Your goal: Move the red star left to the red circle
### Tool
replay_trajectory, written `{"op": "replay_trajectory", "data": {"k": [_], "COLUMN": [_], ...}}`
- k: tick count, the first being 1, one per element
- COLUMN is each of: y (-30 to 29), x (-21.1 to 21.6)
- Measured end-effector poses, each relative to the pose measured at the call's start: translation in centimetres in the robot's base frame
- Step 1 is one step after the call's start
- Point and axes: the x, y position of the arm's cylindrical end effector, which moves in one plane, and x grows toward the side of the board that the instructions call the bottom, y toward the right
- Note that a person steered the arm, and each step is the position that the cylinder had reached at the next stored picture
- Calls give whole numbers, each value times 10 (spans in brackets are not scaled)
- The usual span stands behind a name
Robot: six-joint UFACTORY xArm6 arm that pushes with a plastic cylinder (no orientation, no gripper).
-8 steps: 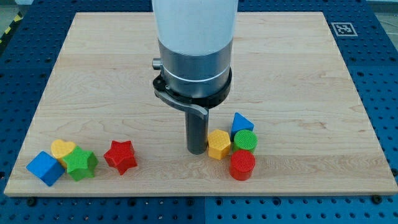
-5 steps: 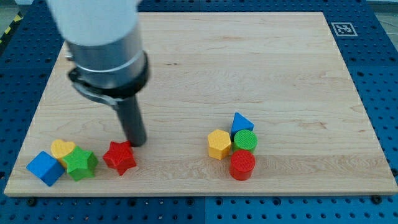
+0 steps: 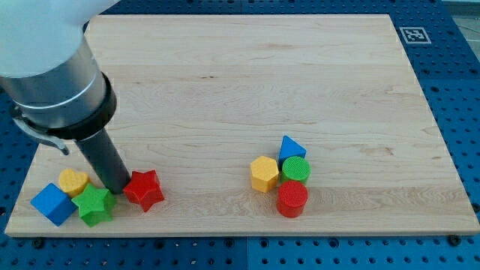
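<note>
Two reds logged: red star (image 3: 144, 189) at tabletop (image 3: 225, 90) lower left, red circle (image 3: 292, 199) well right. No gripper fitted; my tip (image 3: 118, 189) touches star's left. Risk: off-centre push spins it astray.

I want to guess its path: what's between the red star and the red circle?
In the camera view, bare board and then the yellow hexagon lie between the red star and the red circle.

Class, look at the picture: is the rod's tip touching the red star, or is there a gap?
Touching: in the camera view my tip sits against the left edge of the red star, no board visible between them.
</note>
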Motion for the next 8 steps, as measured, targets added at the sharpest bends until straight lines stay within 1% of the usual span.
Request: {"op": "replay_trajectory", "data": {"k": [2, 3, 4, 5, 6, 8], "y": [64, 71, 29, 22, 43, 99], "x": [0, -1, -1, 12, 29, 36]}}
